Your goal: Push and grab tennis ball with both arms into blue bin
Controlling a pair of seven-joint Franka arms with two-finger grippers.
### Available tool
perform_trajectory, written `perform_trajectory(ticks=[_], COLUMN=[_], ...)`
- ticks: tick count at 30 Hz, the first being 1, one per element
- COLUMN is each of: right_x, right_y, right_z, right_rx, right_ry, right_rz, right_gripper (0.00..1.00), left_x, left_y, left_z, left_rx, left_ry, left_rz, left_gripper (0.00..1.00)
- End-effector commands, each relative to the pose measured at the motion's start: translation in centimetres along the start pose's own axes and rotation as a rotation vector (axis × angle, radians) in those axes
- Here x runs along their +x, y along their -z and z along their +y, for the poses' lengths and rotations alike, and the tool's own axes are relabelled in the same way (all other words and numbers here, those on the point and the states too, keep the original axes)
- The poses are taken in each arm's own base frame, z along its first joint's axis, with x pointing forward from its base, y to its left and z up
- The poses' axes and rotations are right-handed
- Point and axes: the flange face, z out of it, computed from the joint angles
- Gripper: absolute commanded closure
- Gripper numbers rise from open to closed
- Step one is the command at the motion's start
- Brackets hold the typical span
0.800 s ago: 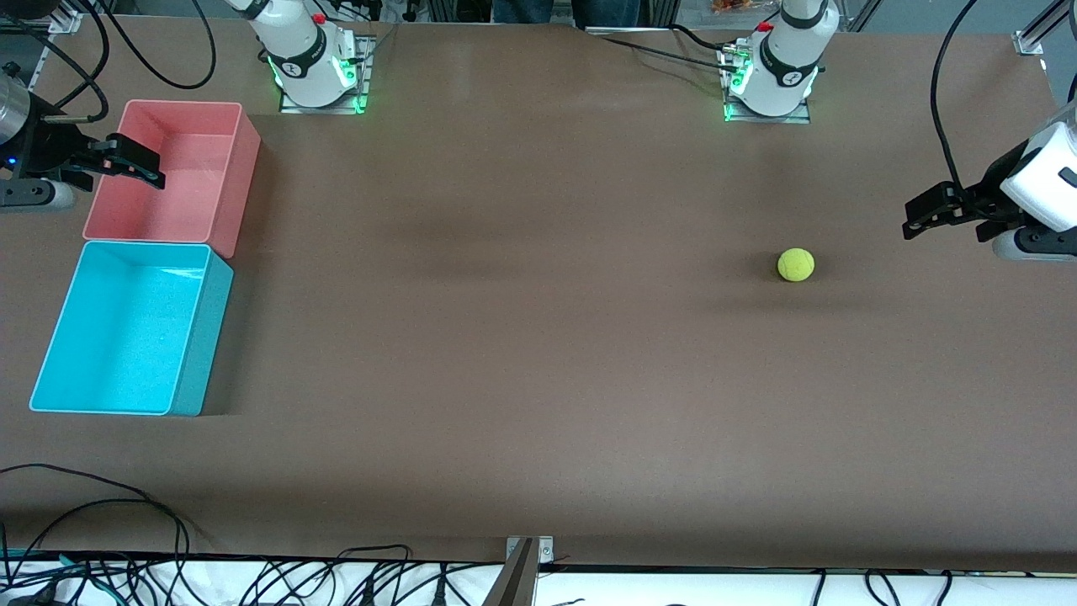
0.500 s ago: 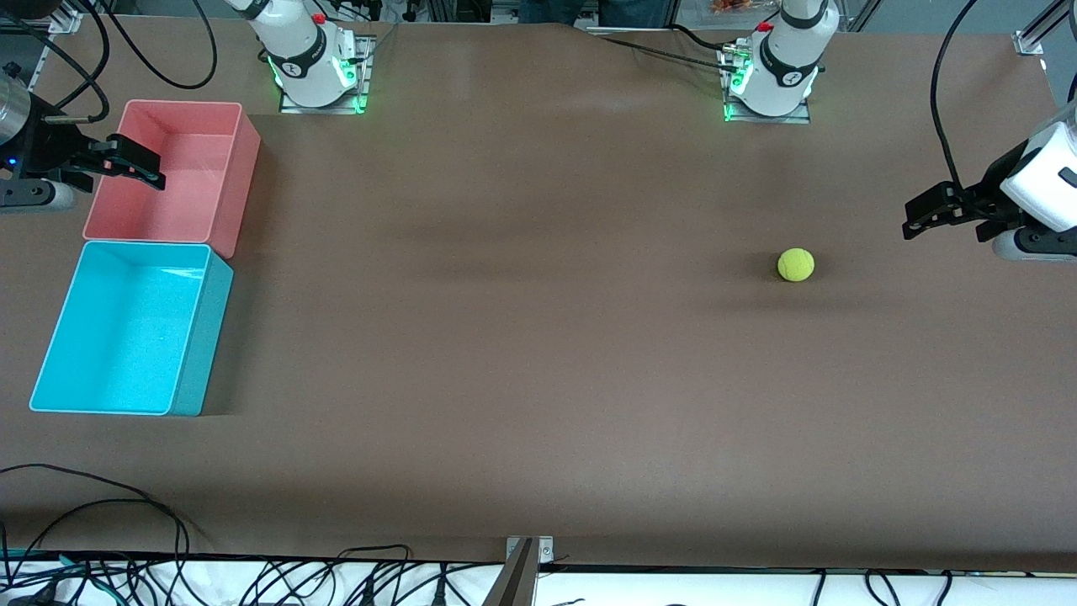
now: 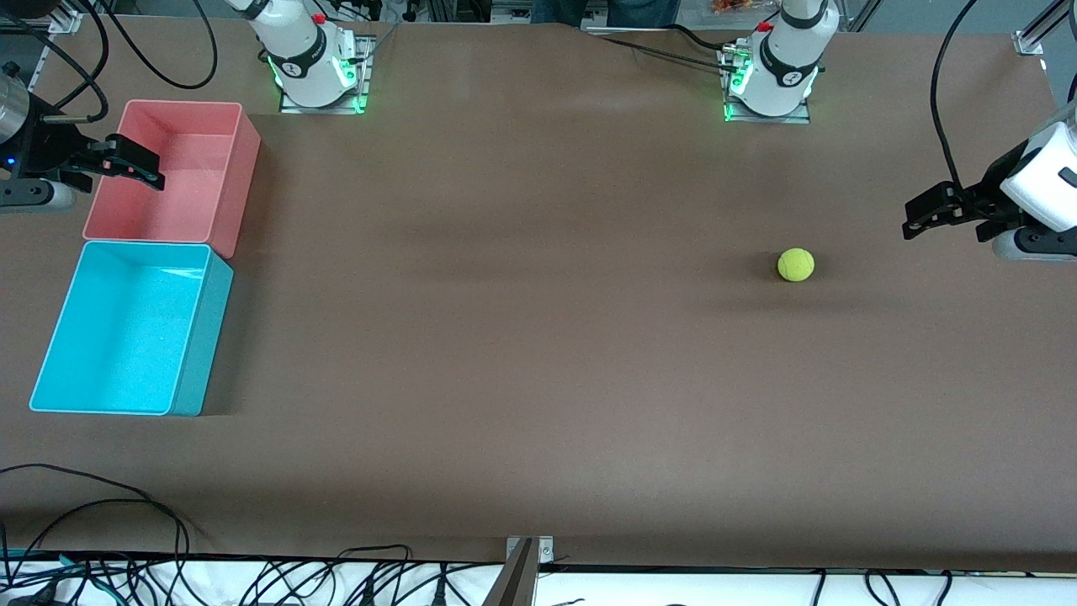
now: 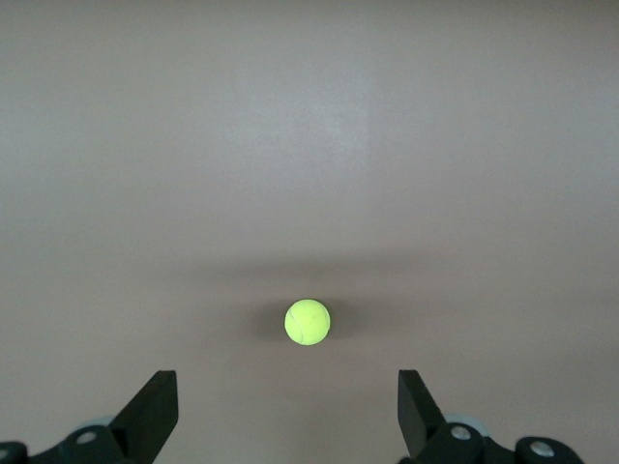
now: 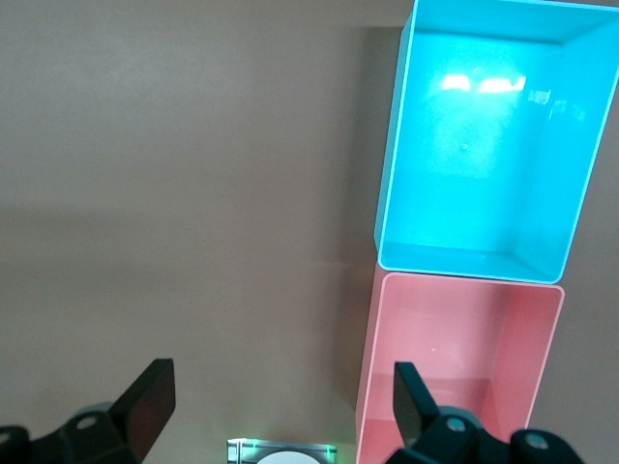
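Here the tennis ball rests alone on the brown table, toward the left arm's end and well apart from both bins. In the left wrist view the ball lies on bare table ahead of that arm's two black fingers, which are spread wide and grip nothing.

The left hand hangs in the air over the table's edge at the left arm's end, near the ball but not touching it, fingers pointing toward it.

The blue bin sits at the right arm's end of the table, open and with nothing in it. A pink bin stands just beside it, farther from the front camera, their short walls touching or nearly so.

The right hand hovers over the pink bin's outer rim. Its fingers stand wide apart and hold nothing; its wrist view looks down on both bins, blue and pink.
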Motion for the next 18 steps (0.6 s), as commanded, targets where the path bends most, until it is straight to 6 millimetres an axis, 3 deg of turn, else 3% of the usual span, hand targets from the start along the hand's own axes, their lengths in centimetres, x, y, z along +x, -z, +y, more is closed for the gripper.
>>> perform_trajectory(ticks=[1,18], right_x=[-0.19,-0.29], right_y=[0.54,0.58], right_z=[-0.19,-0.23], right_rx=[-0.006,-0.002], right_ry=[-0.002,-0.002], right_rz=[0.004,0.001], right_gripper=[0.0,0.0], left_x=[0.37,0.36], left_y=[0.53,0.59], left_z=[-0.07,0.04], left_rx=[-0.002,-0.013], left_ry=[0.003,0.006], left_rz=[0.014,0.014], left_gripper=[0.0,0.0])
